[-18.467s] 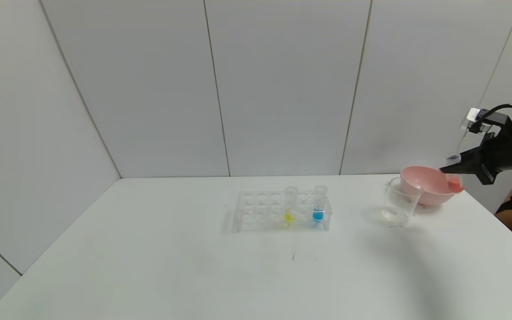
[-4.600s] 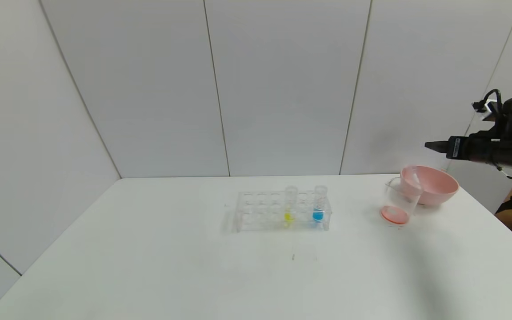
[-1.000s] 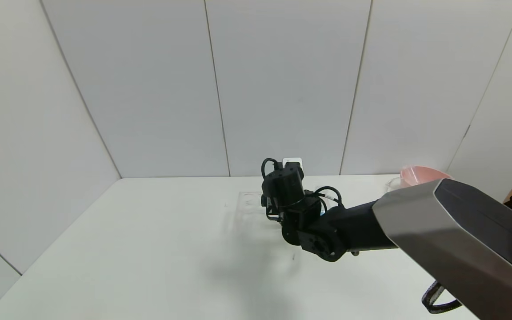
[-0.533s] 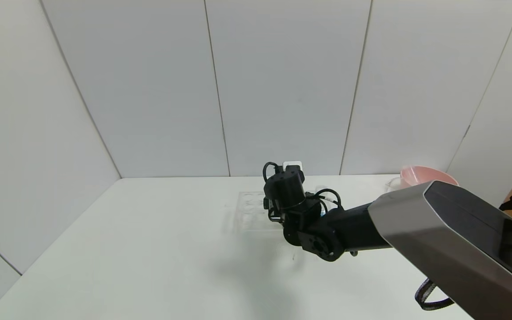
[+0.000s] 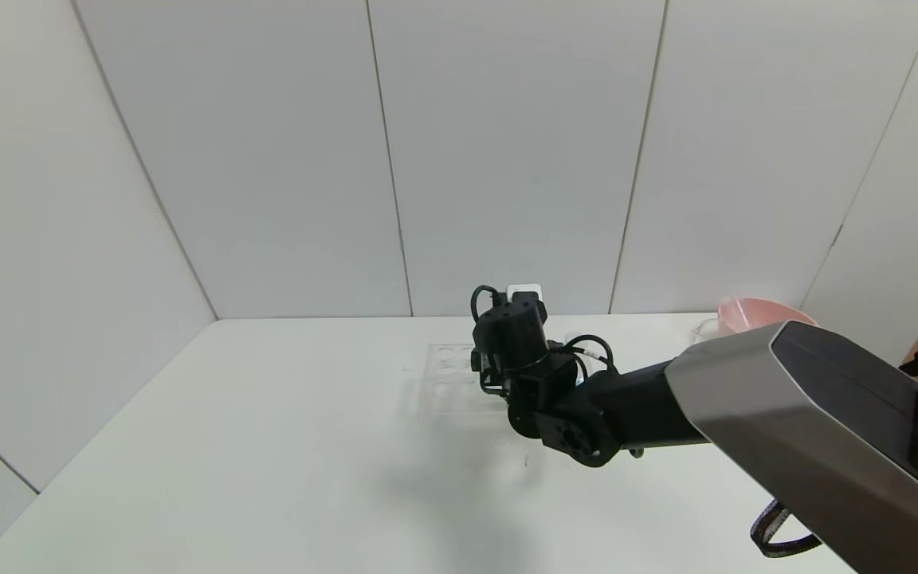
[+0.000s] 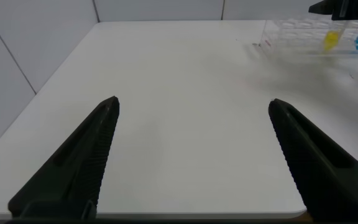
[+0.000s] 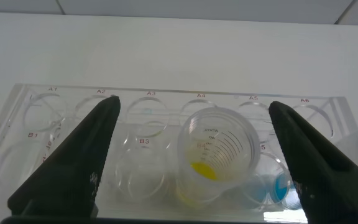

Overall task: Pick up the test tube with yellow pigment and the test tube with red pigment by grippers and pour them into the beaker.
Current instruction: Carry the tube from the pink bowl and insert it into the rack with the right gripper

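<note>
Right wrist view shows our right gripper (image 7: 194, 158) poised directly over the rack (image 7: 36, 102), jaws spread wide with nothing between them, one finger to each side of the yellow tube (image 7: 217, 152). That tube stands upright in its well, yellow liquid at the bottom, and the blue tube (image 7: 272, 186) sits two wells to the right of it.

To do this step well, we judge we should centre the jaws on the yellow tube's rim, come straight down so neither finger clips the blue tube or the rack, close gently on the upper glass, then lift vertically until the tip clears the well before swinging toward the beaker. A tilted lift could drag the rack along.

In the head view our right arm (image 5: 626, 414) reaches across the counter (image 5: 268, 446) and hides most of the rack; the pink bowl (image 5: 746, 312) peeks out behind it, and the beaker is mostly hidden. Our left gripper (image 6: 191, 162) hangs parked over bare counter well away from the rack, jaws also wide and empty.

Counted: two tubes in view, one yellow, one blue; no red tube visible; one rack, one bowl, two grippers.
</note>
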